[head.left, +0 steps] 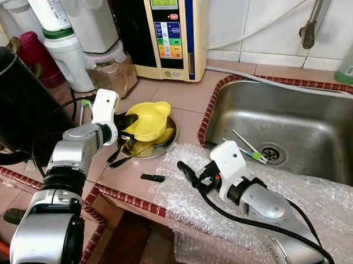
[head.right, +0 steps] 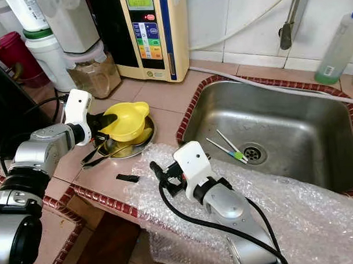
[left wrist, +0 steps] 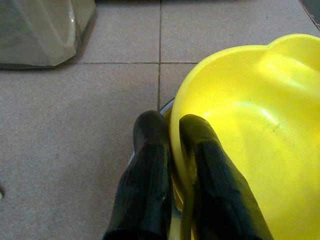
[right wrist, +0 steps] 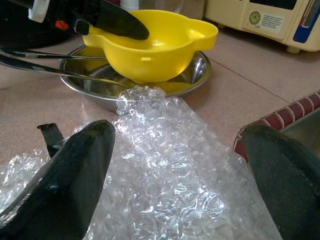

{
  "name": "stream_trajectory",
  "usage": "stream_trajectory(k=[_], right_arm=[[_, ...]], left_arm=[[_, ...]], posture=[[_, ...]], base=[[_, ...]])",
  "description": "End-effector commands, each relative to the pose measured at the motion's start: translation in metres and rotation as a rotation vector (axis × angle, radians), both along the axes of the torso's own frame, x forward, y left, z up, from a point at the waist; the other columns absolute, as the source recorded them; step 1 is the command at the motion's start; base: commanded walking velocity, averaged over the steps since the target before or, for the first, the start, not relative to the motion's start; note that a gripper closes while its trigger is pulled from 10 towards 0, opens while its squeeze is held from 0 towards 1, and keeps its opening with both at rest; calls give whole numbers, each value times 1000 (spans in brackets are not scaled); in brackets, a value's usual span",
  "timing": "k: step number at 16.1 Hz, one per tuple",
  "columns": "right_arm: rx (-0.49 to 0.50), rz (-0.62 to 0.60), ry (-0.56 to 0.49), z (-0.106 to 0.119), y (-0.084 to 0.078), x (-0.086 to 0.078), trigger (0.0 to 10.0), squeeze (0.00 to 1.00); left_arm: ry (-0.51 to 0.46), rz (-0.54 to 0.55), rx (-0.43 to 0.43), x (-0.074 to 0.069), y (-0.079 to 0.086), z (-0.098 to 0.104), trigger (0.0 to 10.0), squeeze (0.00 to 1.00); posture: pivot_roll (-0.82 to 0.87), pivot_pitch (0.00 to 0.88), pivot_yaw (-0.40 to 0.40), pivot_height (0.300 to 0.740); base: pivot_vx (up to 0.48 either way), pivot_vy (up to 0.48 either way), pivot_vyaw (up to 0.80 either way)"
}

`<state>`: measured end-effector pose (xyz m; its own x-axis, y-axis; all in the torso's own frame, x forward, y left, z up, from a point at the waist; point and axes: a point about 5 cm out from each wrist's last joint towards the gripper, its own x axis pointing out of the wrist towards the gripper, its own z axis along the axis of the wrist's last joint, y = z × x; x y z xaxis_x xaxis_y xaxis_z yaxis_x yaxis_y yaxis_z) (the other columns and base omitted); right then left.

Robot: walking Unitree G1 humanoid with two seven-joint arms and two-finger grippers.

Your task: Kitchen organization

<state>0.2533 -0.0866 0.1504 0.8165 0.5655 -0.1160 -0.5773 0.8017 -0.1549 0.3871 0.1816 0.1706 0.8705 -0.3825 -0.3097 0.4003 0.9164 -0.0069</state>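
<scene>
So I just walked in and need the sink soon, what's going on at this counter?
The robot is tidying the counter beside the sink. Its left gripper is pinching the rim of the yellow bowl, one finger inside and one outside; the bowl sits in a metal dish with utensils lying across it. The right gripper is open, hovering over the bubble wrap draped on the counter edge, holding nothing. Two thin sticks with a green tip lie by the sink drain.

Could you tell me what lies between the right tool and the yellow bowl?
Crumpled bubble wrap stretches from the right tool toward the yellow bowl, clearest in the right wrist view.
</scene>
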Motion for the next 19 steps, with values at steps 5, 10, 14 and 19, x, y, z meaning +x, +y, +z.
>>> stream_trajectory(k=[5, 10, 14, 19], right_arm=[[4, -6, -10, 1, 1, 2, 10000, 0], [46, -61, -66, 9, 0, 10, 10000, 0], [268, -149, -213, 48, -1, 26, 10000, 0], [383, -162, -183, 56, 8, 44, 10000, 0]], left_arm=[[-97, 59, 0, 0, 11, 7, 0, 0], [-354, 63, -63, -1, 0, 30, 0, 0], [-525, 17, -25, -9, -19, 37, 0, 0], [-636, -90, -42, -23, -59, 38, 0, 0]], posture=[[14, 88, 164, 740], [20, 80, 158, 740], [13, 59, 139, 740], [7, 30, 114, 740]], base=[[0, 0, 0], [0, 0, 0], [0, 0, 0], [0, 0, 0]])
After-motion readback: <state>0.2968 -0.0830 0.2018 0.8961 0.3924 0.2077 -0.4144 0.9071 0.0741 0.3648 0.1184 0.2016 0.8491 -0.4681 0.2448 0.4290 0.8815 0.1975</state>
